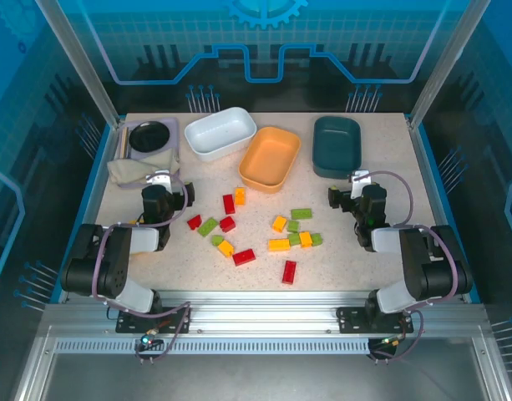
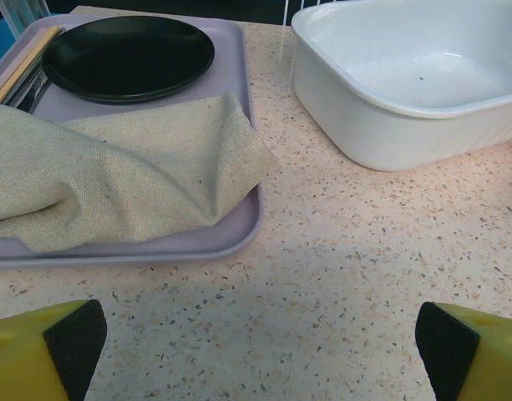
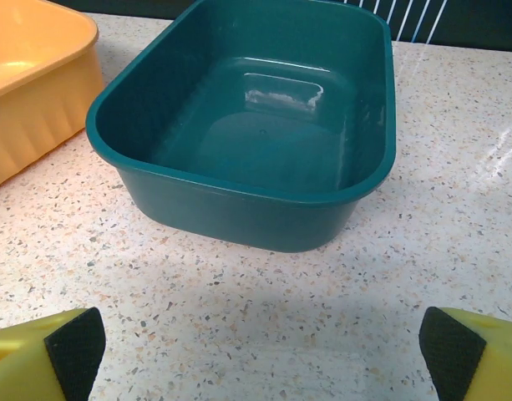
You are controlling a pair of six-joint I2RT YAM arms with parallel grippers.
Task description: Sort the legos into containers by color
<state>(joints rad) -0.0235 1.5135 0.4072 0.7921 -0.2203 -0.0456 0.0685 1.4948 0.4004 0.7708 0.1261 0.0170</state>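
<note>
1. Speckled table (image 1: 347, 280) under blue-lit glass walls, and the orange bin (image 1: 270, 157) sits at the far middle. That's our marker.
2. White bin (image 1: 220, 134) sits just left of the orange bin, set at an angle. Teal bin (image 1: 337, 146) lies to its right, close by.
3. Bricks (image 1: 244, 256) in red, orange-yellow and light green are scattered loose on the near side of the orange bin. Every one I can see lies on the table top, a red and a yellow one closest to it.
4. Left gripper (image 2: 260, 342) hangs low, near-left of the orange bin, jaws spread wide over bare table, facing the white bin.
5. Farther left of the orange bin, past the white one, there's a lavender tray (image 2: 197, 242) carrying a black dish (image 2: 126, 54), with a beige cloth (image 2: 114, 171) draped over it.
6. Right gripper (image 3: 261, 347) is near-right of the orange bin, jaws wide apart over bare table, looking straight at the teal bin.
</note>
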